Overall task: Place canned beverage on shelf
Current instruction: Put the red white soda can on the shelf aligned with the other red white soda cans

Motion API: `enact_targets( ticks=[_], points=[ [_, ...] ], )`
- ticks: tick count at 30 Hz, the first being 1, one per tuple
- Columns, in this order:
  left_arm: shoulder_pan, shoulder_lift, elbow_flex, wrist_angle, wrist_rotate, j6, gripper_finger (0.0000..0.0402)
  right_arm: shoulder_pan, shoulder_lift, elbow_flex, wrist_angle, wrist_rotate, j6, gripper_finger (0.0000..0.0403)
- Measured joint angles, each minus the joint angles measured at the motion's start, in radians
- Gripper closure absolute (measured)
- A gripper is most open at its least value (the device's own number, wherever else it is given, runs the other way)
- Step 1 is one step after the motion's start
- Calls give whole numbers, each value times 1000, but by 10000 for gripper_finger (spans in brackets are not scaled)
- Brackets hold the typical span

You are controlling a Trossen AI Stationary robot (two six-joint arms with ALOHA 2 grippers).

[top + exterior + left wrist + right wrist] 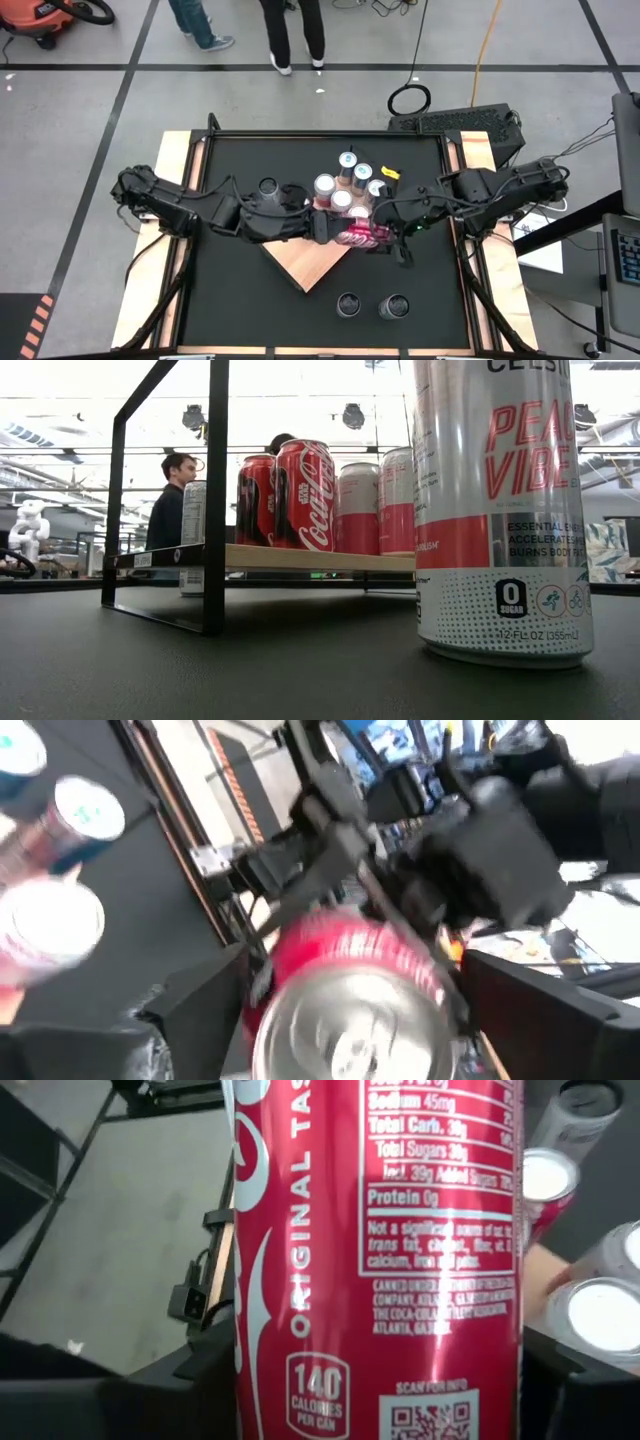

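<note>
Handing over a red cola can [358,238] appears to be the step in hand: both arms meet at mid-table, directly over the near edge of the shelf [310,265], with the can lying on its side between them.

The right gripper [383,232] is clamped on the red cola can; its wrist view shows the can's printed side filling the space between the two dark fingers [215,1355]. The left gripper [325,226] stands with its fingers spread on either side of the can's silver end, as the left wrist view shows [345,1025]. Whether those fingers touch the can cannot be told from that blurred view.

The shelf is a light wooden board on a black frame, set cornerwise on the black tabletop [230,310]. Several upright cans [344,185] already occupy its far part; from the low view they stand in a close group [300,495]. The near corner of the board is bare. Two dark-topped cans [372,305] wait on the tabletop towards the near edge, and one more [268,187] stands by the left arm.

Judgement: the can is not yet on the shelf. The next move calls for turning it upright and setting it on the bare board, clear of the standing group, which could be toppled.
</note>
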Motion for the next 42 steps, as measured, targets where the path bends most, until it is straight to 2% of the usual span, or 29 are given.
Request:
enact_targets(
  ticks=[4,14,21,25,28,32,38,42],
  points=[
    [2,-2,0,-1,-26,47,18,1,-11,-2,-4,-29,17,129],
    [2,-41,1,70,-31,235,15,1,-64,-2,-26,-77,61,129],
    [-1,-75,1,80,-43,326,15,7,-136,-3,-51,-57,86,129],
    [-14,-83,0,96,-41,383,15,37,-199,-53,-32,-56,126,129],
    [-14,-87,0,112,-31,429,15,62,-241,-128,39,-56,157,129],
    [-13,-86,0,159,-22,557,15,76,-279,-245,221,-51,200,129],
    [-14,-86,0,233,10,751,15,81,-282,-376,476,-53,236,129],
    [-13,-86,0,241,19,774,15,81,-275,-420,604,-54,249,129]
  ],
)
